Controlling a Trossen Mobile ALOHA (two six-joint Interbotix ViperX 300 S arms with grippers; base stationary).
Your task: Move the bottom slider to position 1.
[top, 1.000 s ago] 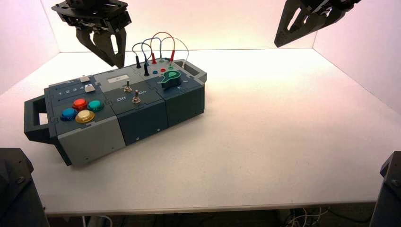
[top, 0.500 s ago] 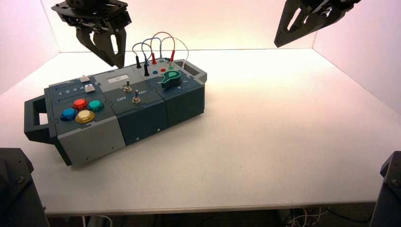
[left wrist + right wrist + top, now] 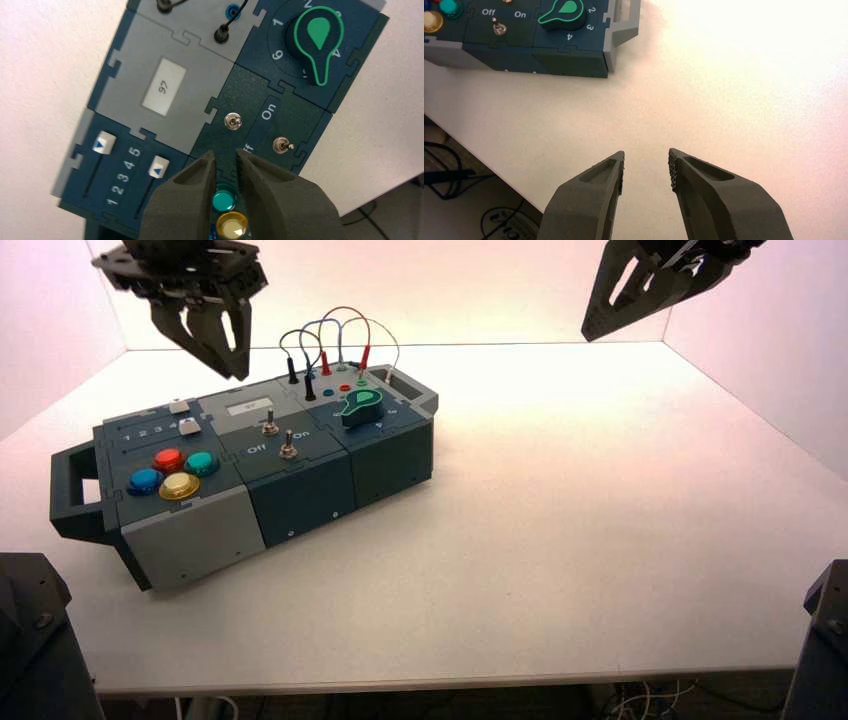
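White sliders [image 3: 158,167]: 2 | buttons [image 3: 180,486]: 4 | left claw [image 3: 226,152]: above box [image 3: 195,535] — apart | right claw [image 3: 646,151]: above table [image 3: 560,540] — apart

Back wall: bright, evenly lit.
Tabletop [image 3: 560,490]: strong glare at far side.
Left gripper [image 3: 238,370]: slightly blurred, perhaps by motion.

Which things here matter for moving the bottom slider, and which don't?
For the job:
- white squarish bottom slider knob
- small white printed digit 1
- left tool

Not needed:
- green-and-black knob
- yellow round button
- right tool
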